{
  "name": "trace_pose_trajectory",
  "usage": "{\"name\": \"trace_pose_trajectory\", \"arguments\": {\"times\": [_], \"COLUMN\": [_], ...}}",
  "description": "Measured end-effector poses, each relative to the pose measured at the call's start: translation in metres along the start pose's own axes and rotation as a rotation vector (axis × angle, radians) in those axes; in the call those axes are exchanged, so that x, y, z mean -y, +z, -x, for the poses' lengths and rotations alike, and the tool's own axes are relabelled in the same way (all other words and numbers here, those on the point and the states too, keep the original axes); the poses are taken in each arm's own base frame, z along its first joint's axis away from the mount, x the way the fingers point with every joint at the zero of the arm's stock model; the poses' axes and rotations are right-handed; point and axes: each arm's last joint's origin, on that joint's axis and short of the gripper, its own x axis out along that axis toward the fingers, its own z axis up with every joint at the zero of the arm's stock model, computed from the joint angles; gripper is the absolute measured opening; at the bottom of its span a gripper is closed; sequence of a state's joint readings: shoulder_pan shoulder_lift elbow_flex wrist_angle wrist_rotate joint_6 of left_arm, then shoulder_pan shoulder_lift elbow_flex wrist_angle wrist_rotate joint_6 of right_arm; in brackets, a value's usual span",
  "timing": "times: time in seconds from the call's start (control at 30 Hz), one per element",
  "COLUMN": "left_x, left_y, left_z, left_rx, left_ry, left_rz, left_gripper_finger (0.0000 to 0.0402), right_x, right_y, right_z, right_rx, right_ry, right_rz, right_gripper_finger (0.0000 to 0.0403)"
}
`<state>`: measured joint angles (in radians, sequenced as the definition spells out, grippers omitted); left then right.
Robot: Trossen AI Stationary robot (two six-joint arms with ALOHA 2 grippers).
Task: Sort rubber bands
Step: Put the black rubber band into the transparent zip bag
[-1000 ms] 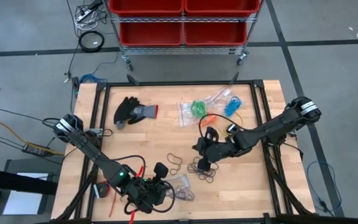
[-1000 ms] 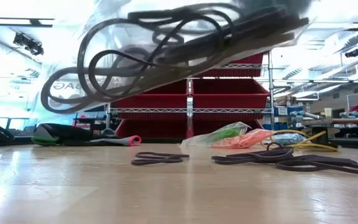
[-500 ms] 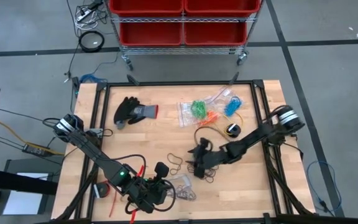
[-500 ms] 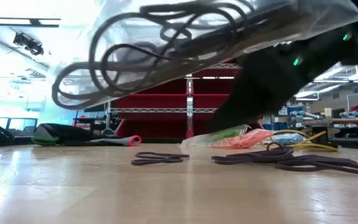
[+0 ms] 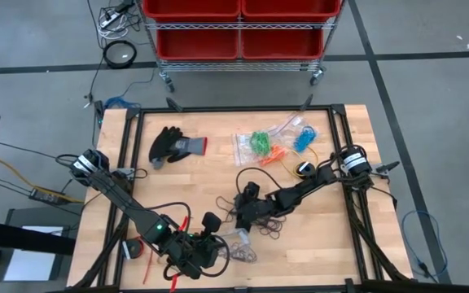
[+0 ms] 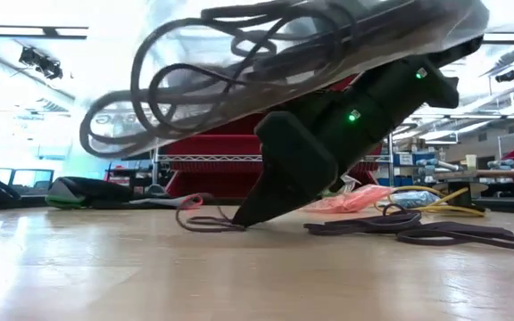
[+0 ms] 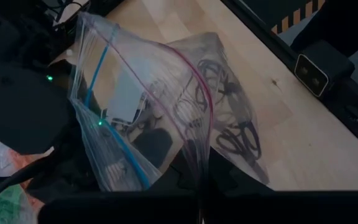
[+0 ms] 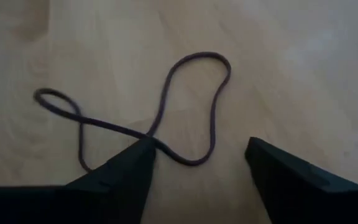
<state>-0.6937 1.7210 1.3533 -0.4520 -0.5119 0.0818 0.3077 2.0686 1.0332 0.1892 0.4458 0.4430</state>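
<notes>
A lone dark rubber band (image 8: 166, 112), twisted into a figure eight, lies flat on the wood left of a heap of dark rubber bands (image 5: 269, 225). My right gripper (image 8: 197, 149) is open and low over the lone band (image 5: 229, 210), slanting down from the table's right. Near the front edge my left gripper (image 5: 215, 244) is shut on a clear zip bag (image 7: 166, 106) with dark bands inside. In the low view the bag (image 6: 266, 62) hangs above the table. My left gripper holds the clear bag by its open zip edge (image 7: 199, 168); the fingers themselves are lost in the dark below it. The bag hangs clear of the table with its mouth gaping and the bands lying in its lower part. My right gripper has one fingertip (image 8: 143, 151) against the lone band where it crosses itself (image 8: 154, 142). The other finger (image 8: 272, 158) stands clear on bare wood. The fingers slant down from the table's right, with the band's larger loop lying between them on the table.
At the back of the table lie clear bags of green (image 5: 259, 142), orange (image 5: 277, 153) and blue (image 5: 304, 135) bands, a black glove (image 5: 173, 146) at back left, and a yellow cable (image 5: 300, 169). Red bins (image 5: 238, 28) stand on a rack beyond the table's far edge.
My right gripper has come down and toward the table's left, from above the heap of bands to the lone band. That band has shifted a little leftward in the low view, one loop of it raised off the wood.
</notes>
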Motion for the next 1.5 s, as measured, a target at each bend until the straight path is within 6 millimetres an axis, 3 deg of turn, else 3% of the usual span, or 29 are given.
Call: {"name": "trace_pose_trajectory", "arguments": {"times": [0.1, 0.27, 0.3, 0.57, 0.8, 1.17, 1.5], "left_x": [0.0, 0.0, -0.001, -0.002, -0.004, -0.007, -0.008], "left_y": [0.001, 0.005, 0.006, 0.016, 0.025, 0.037, 0.039], "left_z": [0.0, 0.0, 0.0, 0.001, 0.003, 0.007, 0.008], "left_rx": [0.01, 0.049, 0.055, 0.152, 0.243, 0.361, 0.385], "left_ry": [0.001, 0.004, 0.005, 0.012, 0.02, 0.029, 0.031], "left_rz": [0.006, 0.027, 0.031, 0.086, 0.137, 0.204, 0.218], "left_gripper_finger": [0.0002, 0.0002, 0.0002, 0.0002, 0.0002, 0.0002, 0.0002], "right_x": [0.002, 0.005, 0.005, 0.004, 0.008, 0.001, -0.001], "right_y": [0.0, -0.001, -0.002, 0.007, 0.03, 0.046, 0.066], "right_z": [-0.001, -0.002, -0.002, 0.013, 0.06, 0.102, 0.153], "right_rx": [-0.01, -0.025, -0.025, -0.013, 0.021, 0.142, 0.305], "right_ry": [-0.011, -0.027, -0.028, -0.012, -0.082, -0.126, -0.158], "right_rz": [0.0, 0.004, 0.008, 0.008, 0.062, 0.071, 0.06], "right_gripper_finger": [0.0197, 0.0034, 0.0018, 0.0001, 0.0, 0.0, 0.0]}}
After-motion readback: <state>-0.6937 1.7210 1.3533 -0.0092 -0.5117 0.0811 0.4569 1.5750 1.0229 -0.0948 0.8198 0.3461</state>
